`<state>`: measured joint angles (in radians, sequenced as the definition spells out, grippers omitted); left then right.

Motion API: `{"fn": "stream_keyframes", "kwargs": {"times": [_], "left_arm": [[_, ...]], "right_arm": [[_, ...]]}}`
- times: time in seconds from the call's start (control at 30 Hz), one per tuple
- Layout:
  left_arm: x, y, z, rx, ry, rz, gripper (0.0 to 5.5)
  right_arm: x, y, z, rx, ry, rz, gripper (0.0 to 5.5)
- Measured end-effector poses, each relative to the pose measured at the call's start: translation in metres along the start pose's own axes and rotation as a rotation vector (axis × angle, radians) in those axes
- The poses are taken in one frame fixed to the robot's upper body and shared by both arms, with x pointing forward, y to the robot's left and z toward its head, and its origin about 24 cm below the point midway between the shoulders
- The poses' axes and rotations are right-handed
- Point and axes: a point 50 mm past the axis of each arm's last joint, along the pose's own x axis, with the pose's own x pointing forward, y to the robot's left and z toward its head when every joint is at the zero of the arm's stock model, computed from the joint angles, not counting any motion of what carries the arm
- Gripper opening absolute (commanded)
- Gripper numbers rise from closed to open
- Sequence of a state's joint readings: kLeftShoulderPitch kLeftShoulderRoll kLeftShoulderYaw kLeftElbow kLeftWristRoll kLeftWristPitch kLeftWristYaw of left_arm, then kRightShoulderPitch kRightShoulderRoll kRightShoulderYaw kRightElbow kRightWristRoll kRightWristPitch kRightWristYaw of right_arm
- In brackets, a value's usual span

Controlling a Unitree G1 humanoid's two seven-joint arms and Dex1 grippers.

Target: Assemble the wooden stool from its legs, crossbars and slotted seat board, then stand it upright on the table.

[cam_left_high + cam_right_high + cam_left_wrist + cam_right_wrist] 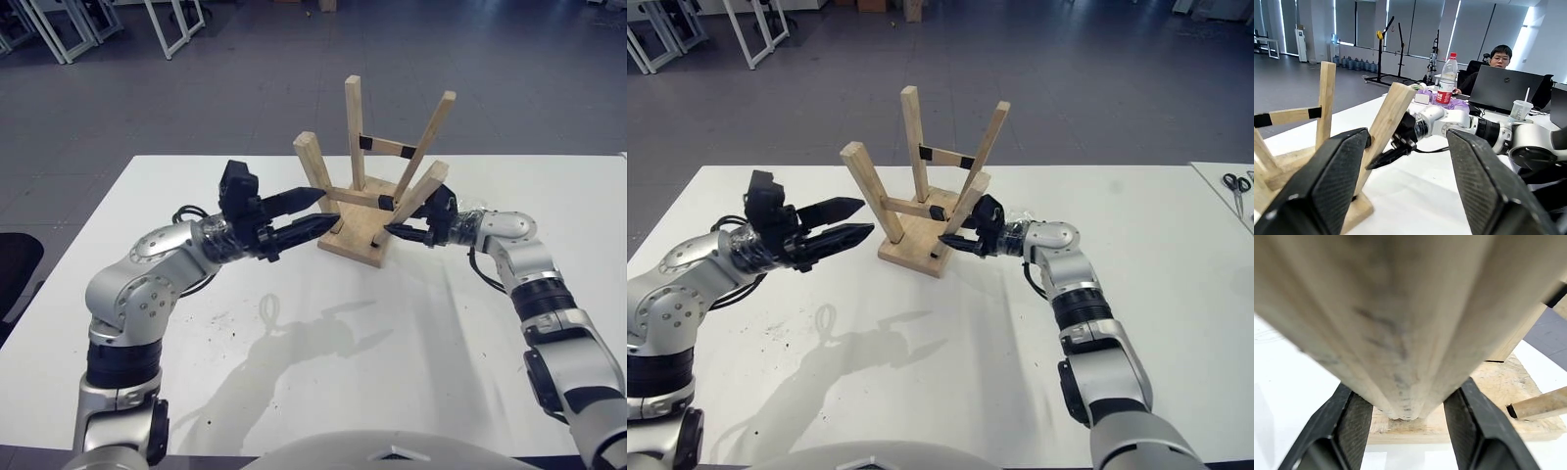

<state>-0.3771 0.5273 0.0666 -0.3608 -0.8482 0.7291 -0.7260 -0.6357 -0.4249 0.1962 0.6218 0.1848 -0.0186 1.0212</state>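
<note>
— What's the biggest thing in front of you?
— The white table. Toward its far middle I've got the stool, upside down, sitting between my two arms.

— How is it resting?
— The seat board lies on the table top. The four legs stick up from it and splay outward.

— And the crossbars?
— A taped crossbar, black at both ends, joins the two far legs high up. A second crossbar runs from the left leg toward the right side, about halfway up the legs.

— Where's your right gripper?
— My right gripper is low down, where the front right leg meets the board. From the wrist camera I see its fingers on either side of that leg and pressed against the wood, so I'm clamped on it.

— And the left?
— My left gripper hovers just beside the left leg, on its outer side, partway up. The fingers stand apart with nothing held between them. I can't tell whether the upper tip touches the wood.

— Anything smaller around?
— A pair of scissors on a white surface at the far right, well apart from the stool.
</note>
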Motion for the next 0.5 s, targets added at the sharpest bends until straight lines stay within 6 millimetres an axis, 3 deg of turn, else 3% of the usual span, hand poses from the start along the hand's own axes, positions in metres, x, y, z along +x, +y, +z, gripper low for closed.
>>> {"fn": "stream_keyframes", "kwargs": {"times": [0.17, 0.3, 0.37, 0.5], "left_arm": [[0.042, 0.004, 0.025, 0.157, -0.042, 0.046, 2.98], [0.072, 0.021, 0.029, 0.352, 0.009, 0.151, 2.98], [0.084, 0.029, 0.022, 0.427, 0.036, 0.193, 2.98], [0.110, 0.041, -0.017, 0.557, 0.162, 0.226, 2.98]], "right_arm": [[0.005, 0.000, 0.001, -0.009, 0.001, -0.026, 2.02], [0.007, -0.002, 0.002, -0.004, 0.007, -0.026, 2.02], [0.008, -0.004, 0.003, 0.000, 0.013, -0.028, 2.02], [0.011, -0.007, 0.004, 0.001, 0.025, -0.033, 2.02]]}}
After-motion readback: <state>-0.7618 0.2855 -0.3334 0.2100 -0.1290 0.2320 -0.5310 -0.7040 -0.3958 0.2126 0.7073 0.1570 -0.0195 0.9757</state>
